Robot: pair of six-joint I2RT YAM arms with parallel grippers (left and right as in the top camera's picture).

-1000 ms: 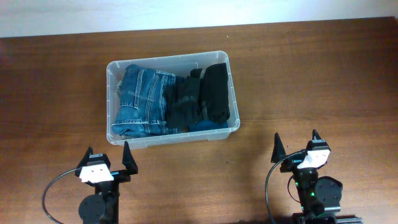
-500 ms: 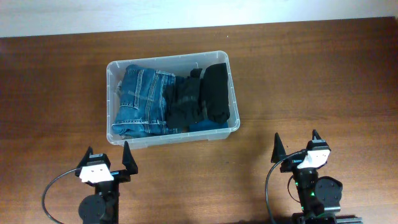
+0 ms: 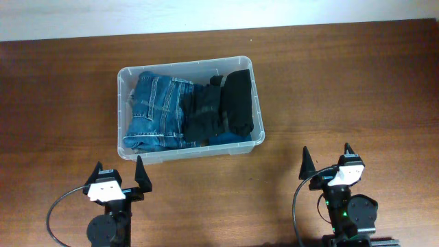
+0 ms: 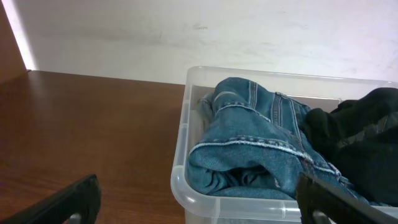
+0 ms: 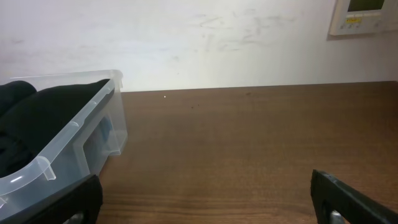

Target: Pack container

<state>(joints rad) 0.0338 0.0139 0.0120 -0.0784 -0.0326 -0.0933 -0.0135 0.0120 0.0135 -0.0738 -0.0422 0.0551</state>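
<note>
1. Although the clear plastic container [image 3: 186, 62] sat mid-table [image 3: 343, 75], just ahead of both arms, neither touched it. The left gripper [image 3: 120, 167] and right gripper [image 3: 327, 154] stood wide open, holding nothing.
2. Folded jeans [image 3: 154, 110] filled its left side and black clothing [image 3: 226, 106], too dark to tell apart, its right. It would likely lift moderately heavy, not fragile.
3. Its smooth walls looked slippery and slightly flexible. The thick rim at both short ends seemed the surest hold.

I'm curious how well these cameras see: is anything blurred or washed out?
Overhead view: evenly lit, sharp. Left wrist view: the clear plastic rectangular bin is crisp, the black fingertips soft. Right wrist view: fingertips equally soft, white wall bright.
</note>
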